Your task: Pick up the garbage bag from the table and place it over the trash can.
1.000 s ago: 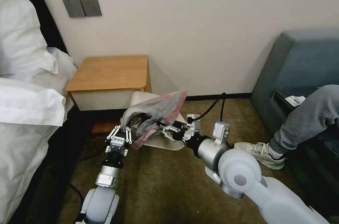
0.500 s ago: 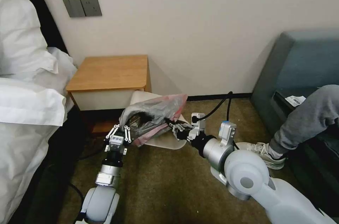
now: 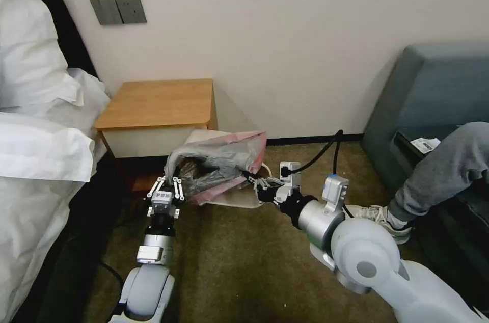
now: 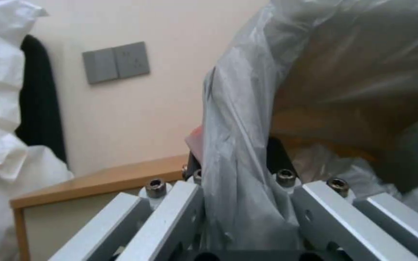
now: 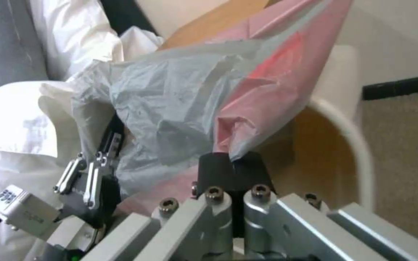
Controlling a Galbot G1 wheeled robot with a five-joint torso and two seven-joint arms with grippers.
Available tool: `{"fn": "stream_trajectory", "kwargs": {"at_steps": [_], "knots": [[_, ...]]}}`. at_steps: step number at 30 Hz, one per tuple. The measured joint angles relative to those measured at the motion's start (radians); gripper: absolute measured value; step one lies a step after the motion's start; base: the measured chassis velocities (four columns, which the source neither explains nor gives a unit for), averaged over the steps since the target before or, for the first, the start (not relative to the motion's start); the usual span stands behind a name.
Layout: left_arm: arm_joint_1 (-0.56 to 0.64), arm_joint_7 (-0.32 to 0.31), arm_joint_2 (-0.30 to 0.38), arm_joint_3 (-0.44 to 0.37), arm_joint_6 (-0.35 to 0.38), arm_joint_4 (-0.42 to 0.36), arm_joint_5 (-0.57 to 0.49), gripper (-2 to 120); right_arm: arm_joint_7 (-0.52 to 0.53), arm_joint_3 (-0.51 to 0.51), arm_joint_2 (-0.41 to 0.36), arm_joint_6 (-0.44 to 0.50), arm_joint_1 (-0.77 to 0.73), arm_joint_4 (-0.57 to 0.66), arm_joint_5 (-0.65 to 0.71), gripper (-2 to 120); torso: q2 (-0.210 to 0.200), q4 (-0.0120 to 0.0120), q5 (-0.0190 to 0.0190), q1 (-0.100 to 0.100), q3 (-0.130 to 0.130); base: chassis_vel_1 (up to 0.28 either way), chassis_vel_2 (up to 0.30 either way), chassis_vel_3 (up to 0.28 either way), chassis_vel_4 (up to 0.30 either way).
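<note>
**Inspector:** Any legible markings to enter?

**Recorder:** One, partly. In the right wrist view, lower left of the frame, a grey block [image 5: 19,212] behind the left gripper [image 5: 110,139] carries dark printed characters. They look like "558", but the reading is not certain.

**Inspector:** Anything else bearing print?

**Recorder:** Two items, neither readable. In the head view, a small pale plate [image 3: 163,196] on the left gripper's body, left of centre, shows dark marks too small to read. At the right edge, a white slip [image 3: 426,144] on the blue-grey sofa [image 3: 438,88] has dark print that is also too small.
</note>
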Motion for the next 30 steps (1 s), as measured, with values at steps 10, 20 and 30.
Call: {"fn": "stream_trajectory", "kwargs": {"at_steps": [10,20,30], "knots": [[-0.005,-0.046,-0.007,0.003,0.028,-0.011,-0.021,8,0.001,0.026,-0.001,-0.008,-0.025,0.023,0.002,0,0.0,0.0,0.0,0.0,0.0,0.0,0.0,0.0,0.0],[-0.004,-0.06,-0.006,0.004,0.035,-0.017,-0.027,8,0.014,0.063,-0.022,-0.042,-0.044,0.058,0.065,0,0.0,-0.0001,0.0,0.0,0.0,0.0,0.0,0.0,0.0],[0.093,-0.074,0.02,0.031,0.104,-0.09,-0.035,7,0.026,0.125,-0.056,-0.08,-0.116,0.116,0.119,0,0.0,0.0001,-0.0002,0.0,0.0,0.0,0.0,0.0,0.0]]}}
